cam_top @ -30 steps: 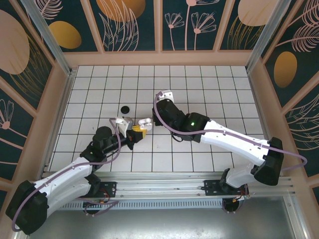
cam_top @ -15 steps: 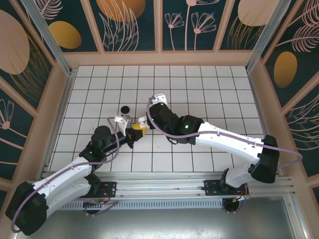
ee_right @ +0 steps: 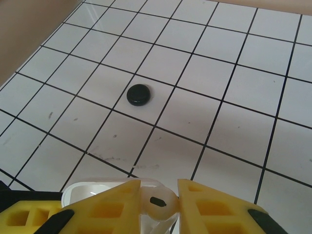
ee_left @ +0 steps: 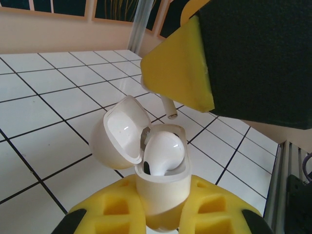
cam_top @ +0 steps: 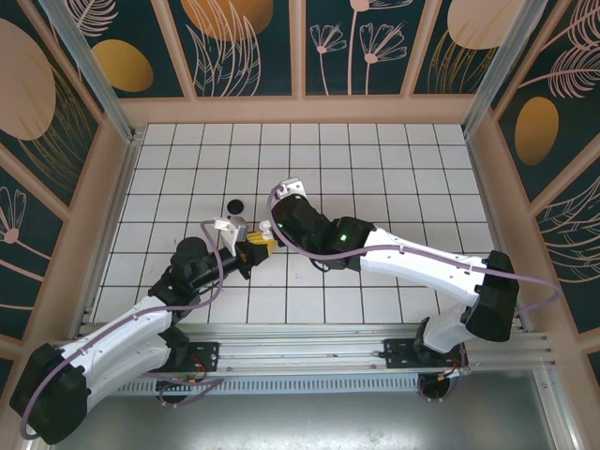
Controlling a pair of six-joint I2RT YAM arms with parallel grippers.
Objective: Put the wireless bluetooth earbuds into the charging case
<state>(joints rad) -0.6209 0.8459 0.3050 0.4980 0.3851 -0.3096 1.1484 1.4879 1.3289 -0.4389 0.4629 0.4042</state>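
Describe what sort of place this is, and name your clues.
Probably a robot test cell: a white tabletop ruled in black grid lines, dark wall panels printed with leaves, and a white left arm and right arm bolted to a metal rail.

Right claw has swung over the case.

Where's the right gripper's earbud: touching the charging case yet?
Apart. The left wrist view shows bare tile between the earbud hanging from the right gripper and the rim of the charging case.
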